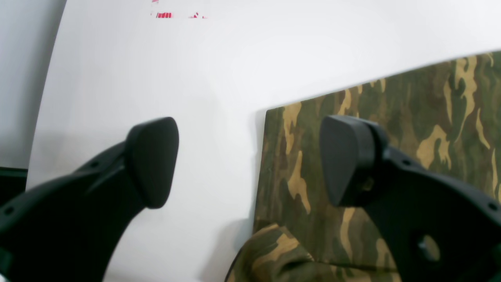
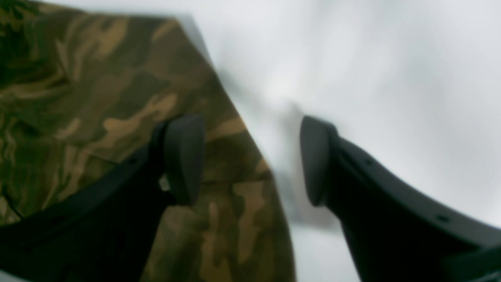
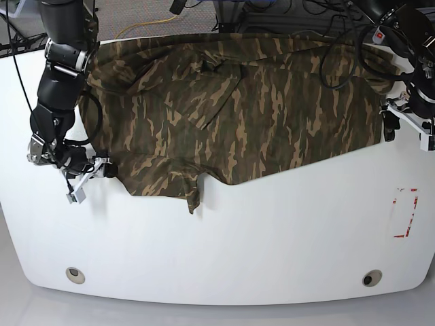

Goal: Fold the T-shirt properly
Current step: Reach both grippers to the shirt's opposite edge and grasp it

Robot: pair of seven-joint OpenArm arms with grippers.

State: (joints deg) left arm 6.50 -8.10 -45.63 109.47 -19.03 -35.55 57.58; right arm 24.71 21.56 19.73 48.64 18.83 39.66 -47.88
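Both grippers are standing spread with nothing between their matte black rounded pads: the left gripper (image 1: 249,161) is straddling one shirt corner, the right gripper (image 2: 252,160) is straddling the opposite side edge. Underneath, a smooth white table (image 3: 258,238) with rounded corners is carrying the T-shirt (image 3: 258,109), soft camouflage cloth in olive, brown and tan, lying spread and rumpled across the far half. A small red-marked rectangle (image 3: 406,212) is sitting near the left gripper's side.

The right wrist view is blurred; the T-shirt (image 2: 98,98) runs off its left edge.
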